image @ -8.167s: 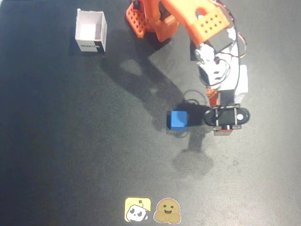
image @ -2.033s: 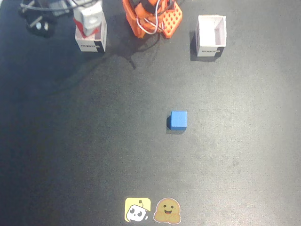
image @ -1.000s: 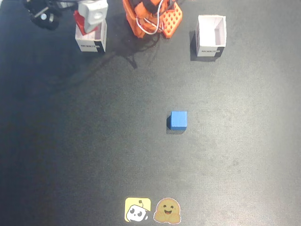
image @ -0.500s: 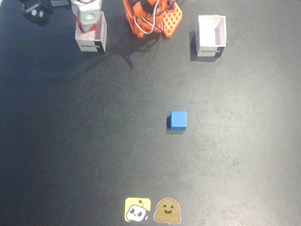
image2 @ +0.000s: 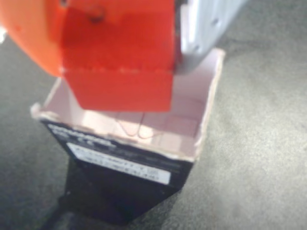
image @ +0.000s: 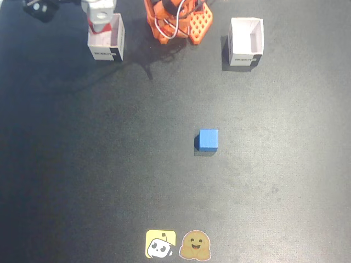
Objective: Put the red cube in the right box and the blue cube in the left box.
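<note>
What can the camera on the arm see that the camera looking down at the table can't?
Only the wrist view shows the red cube close up, held above the pinkish box by the tool, and the box's bare floor.

Only the fixed view shows the blue cube alone mid-table, the other white box at upper right, the orange arm base and two stickers at the bottom edge.

Both show the pinkish box with its dark printed label and the dark table.
</note>
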You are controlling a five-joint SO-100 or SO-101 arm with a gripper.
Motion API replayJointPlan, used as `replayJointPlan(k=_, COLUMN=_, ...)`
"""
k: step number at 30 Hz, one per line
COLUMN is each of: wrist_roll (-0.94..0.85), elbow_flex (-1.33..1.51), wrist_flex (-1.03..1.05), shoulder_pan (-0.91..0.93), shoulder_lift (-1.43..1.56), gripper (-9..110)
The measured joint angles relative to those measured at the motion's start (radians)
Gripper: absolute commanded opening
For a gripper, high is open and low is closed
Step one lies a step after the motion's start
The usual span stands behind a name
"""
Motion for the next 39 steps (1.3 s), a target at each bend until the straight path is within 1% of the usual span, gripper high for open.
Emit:
replayJointPlan(k=4, wrist_roll=-0.012, elbow_flex=0.006, wrist_flex=-0.002, shoulder_pan=-0.002, shoulder_lift=0.000, gripper=19)
replayJointPlan(k=6, wrist_roll=-0.034, elbow_flex=0.011, wrist_flex=-0.012, shoulder_pan=-0.002, shoulder_lift=0.000, gripper=17)
replayJointPlan(k=11, wrist_roll=-0.034, elbow_flex=0.012, wrist_flex=-0.015, shoulder_pan=0.000, shoulder_lift=0.000, gripper=4)
replayJointPlan(k=13, wrist_roll=-0.029, elbow_flex=0.012, wrist_flex=-0.017, shoulder_pan=0.002, shoulder_lift=0.000, gripper=1)
replayJointPlan(k=21, wrist_roll=-0.028, elbow_flex=0.012, wrist_flex=-0.018, shoulder_pan=-0.114, shoulder_lift=0.006, gripper=0)
replayJointPlan(k=27, wrist_roll=-0.049, elbow_flex=0.012, wrist_flex=-0.020, shoulder_pan=-0.299, shoulder_lift=0.087, gripper=0)
replayJointPlan(k=32, wrist_roll=-0.064, elbow_flex=0.012, wrist_flex=-0.020, shoulder_pan=-0.517, shoulder_lift=0.118, gripper=0)
replayJointPlan(k=39, wrist_roll=-0.017, elbow_flex=0.012, wrist_flex=-0.038, shoulder_pan=-0.816, shoulder_lift=0.118, gripper=0)
